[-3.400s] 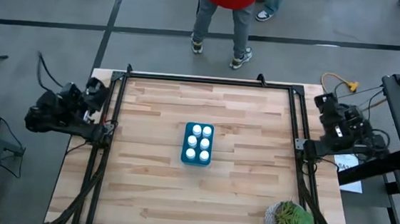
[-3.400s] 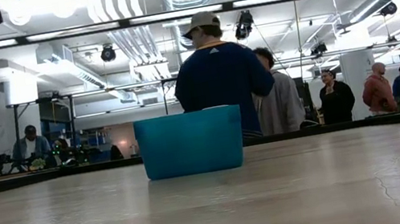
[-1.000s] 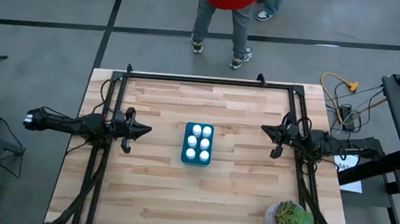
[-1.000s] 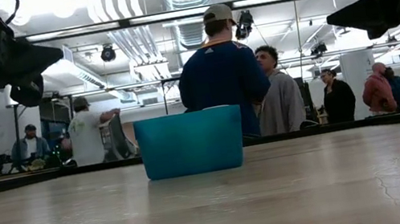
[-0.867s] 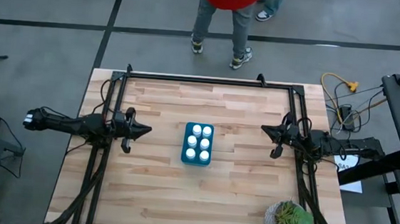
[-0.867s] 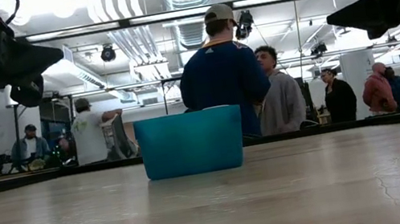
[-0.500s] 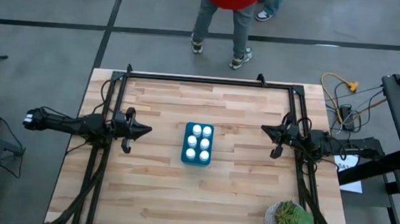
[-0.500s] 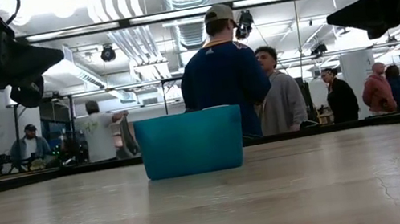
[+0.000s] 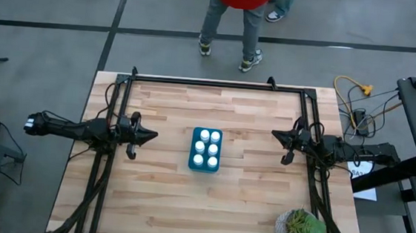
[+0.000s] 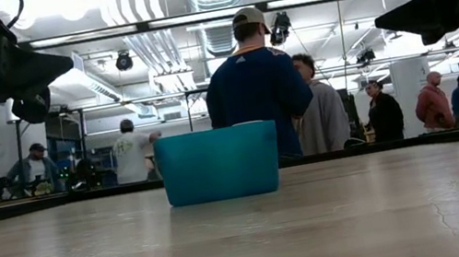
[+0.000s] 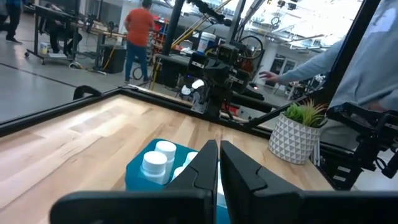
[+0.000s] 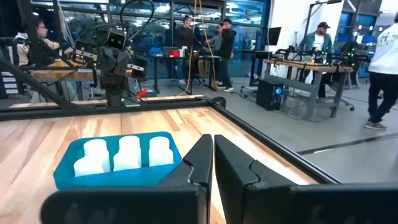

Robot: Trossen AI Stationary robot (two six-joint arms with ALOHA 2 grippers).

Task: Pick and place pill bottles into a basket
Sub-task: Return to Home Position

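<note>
The teal basket [image 9: 205, 150] stands on the table's middle, and several white pill bottles [image 9: 207, 148] stand upright inside it, caps up. In the low view the basket [image 10: 218, 163] hides them. My left gripper [image 9: 154, 135] hovers level above the table's left side, shut on nothing, pointing at the basket. My right gripper [image 9: 273, 134] hovers level above the right side, also shut with nothing between its fingers, pointing at the basket. The left wrist view shows the bottles [image 11: 155, 163] in the basket [image 11: 138, 173]. The right wrist view shows a row of bottles [image 12: 129, 151] in the basket [image 12: 112, 174].
A green potted plant [image 9: 301, 228] in a white pot stands at the table's near right corner. A dark frame rail [image 9: 203, 81] runs round the table. People stand beyond the far edge [image 10: 255, 87]. Bare wood lies on all sides of the basket.
</note>
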